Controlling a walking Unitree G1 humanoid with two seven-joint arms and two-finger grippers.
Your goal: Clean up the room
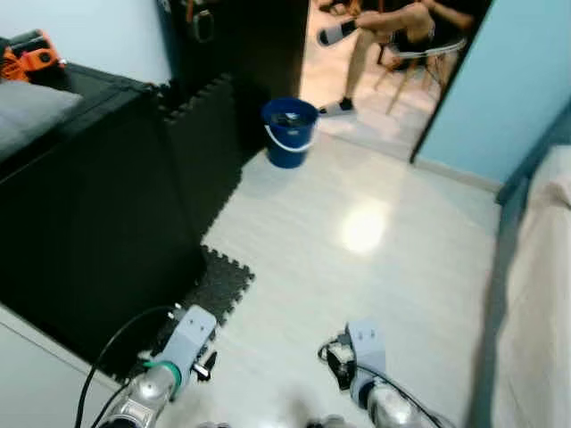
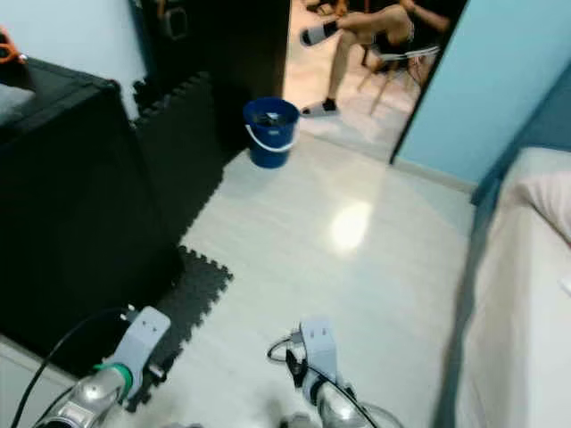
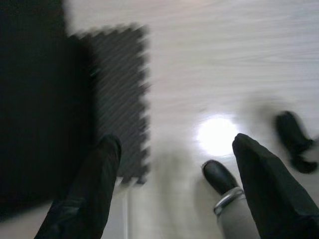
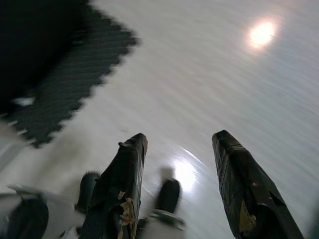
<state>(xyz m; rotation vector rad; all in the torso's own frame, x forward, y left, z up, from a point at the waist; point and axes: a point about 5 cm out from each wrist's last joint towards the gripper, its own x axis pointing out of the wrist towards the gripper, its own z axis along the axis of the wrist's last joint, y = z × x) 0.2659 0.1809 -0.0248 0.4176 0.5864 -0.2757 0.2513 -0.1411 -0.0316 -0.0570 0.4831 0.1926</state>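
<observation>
Pale glossy floor (image 1: 375,259), one bright light reflection on it. Blue bucket (image 1: 289,131) stands on the floor near the doorway; dark interlocking foam mat (image 1: 217,283) lies along the black cabinet (image 1: 80,223). Orange object (image 1: 31,53) rests on the cabinet top.

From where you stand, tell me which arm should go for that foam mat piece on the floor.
Left. The foam mat piece lies on the robot's left, just ahead of the left gripper, whose open fingers already frame its edge. The right gripper, also open, hangs over bare floor, farther away.
</observation>
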